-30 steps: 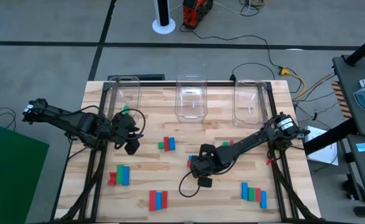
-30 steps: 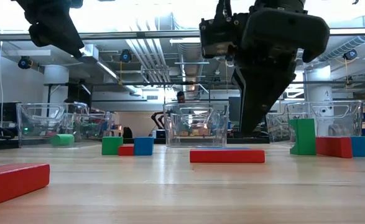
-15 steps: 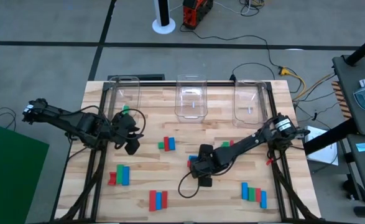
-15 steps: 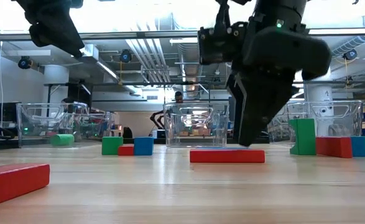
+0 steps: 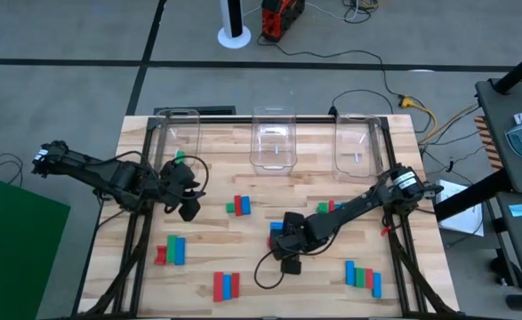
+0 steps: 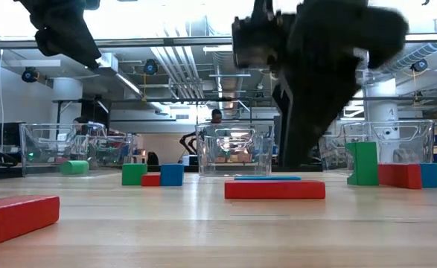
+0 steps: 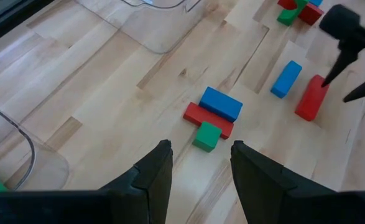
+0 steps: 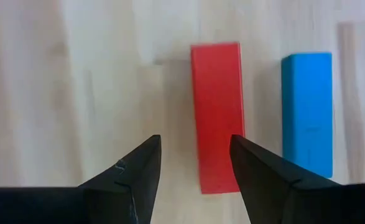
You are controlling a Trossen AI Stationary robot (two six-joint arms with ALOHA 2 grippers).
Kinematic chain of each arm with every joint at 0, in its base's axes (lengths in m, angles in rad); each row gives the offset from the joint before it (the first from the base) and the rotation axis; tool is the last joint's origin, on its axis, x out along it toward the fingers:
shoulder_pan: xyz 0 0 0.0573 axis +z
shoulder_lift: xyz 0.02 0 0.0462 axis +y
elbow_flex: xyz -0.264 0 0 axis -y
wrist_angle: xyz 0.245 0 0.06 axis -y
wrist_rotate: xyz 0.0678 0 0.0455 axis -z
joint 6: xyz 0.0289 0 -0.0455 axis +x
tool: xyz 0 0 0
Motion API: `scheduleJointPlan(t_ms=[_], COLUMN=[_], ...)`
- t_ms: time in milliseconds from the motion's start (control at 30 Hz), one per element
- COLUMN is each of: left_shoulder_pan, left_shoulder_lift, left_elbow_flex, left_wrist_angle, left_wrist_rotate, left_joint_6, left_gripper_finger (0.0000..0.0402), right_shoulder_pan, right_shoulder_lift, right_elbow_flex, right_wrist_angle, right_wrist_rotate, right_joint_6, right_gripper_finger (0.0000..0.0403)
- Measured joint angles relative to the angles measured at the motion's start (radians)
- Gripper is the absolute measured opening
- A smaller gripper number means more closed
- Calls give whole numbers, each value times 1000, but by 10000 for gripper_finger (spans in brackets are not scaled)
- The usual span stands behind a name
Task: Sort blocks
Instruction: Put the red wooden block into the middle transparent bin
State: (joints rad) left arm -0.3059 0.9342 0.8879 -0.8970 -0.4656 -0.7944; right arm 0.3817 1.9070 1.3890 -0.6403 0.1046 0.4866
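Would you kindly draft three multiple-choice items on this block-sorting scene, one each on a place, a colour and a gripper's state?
1. Where is the right gripper?
A. over a bin
B. above the red block
C. off the table

2. What colour is the block beside that red one?
A. blue
B. green
C. yellow

3. How do the right gripper's fingers stand?
A. shut on a block
B. shut, empty
C. open

Answers: B, the right wrist view looks down on the red block; A, the blue block lies alongside it; C, bare wood shows between the fingers.
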Motion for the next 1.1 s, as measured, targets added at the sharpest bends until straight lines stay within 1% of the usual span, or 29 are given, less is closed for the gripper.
scheduleJointPlan(t_ms=[200,533,833,967,1100], left_shoulder_pan=[0,0,0,0,0], left_shoulder_lift=[0,0,1,3,3], left_elbow_flex=[0,0,0,0,0], left_wrist_angle=[0,0,-1,-1,-1], left_wrist_rotate=[0,-11,-23,-23,-23], left_joint_6=[0,1,6,5,6], left_gripper_finger=[142,142,142,142,142], right_shoulder_pan=[-3,-2,-2,-2,-2], right_shoulder_lift=[-3,-1,58,70,70], right_elbow_flex=[22,-34,-59,-59,-60], right_wrist_angle=[-35,-28,31,32,30], right_wrist_rotate=[27,18,-8,-9,-11], right_joint_6=[-34,-34,-42,-42,-43], right_gripper_finger=[194,199,198,180,135])
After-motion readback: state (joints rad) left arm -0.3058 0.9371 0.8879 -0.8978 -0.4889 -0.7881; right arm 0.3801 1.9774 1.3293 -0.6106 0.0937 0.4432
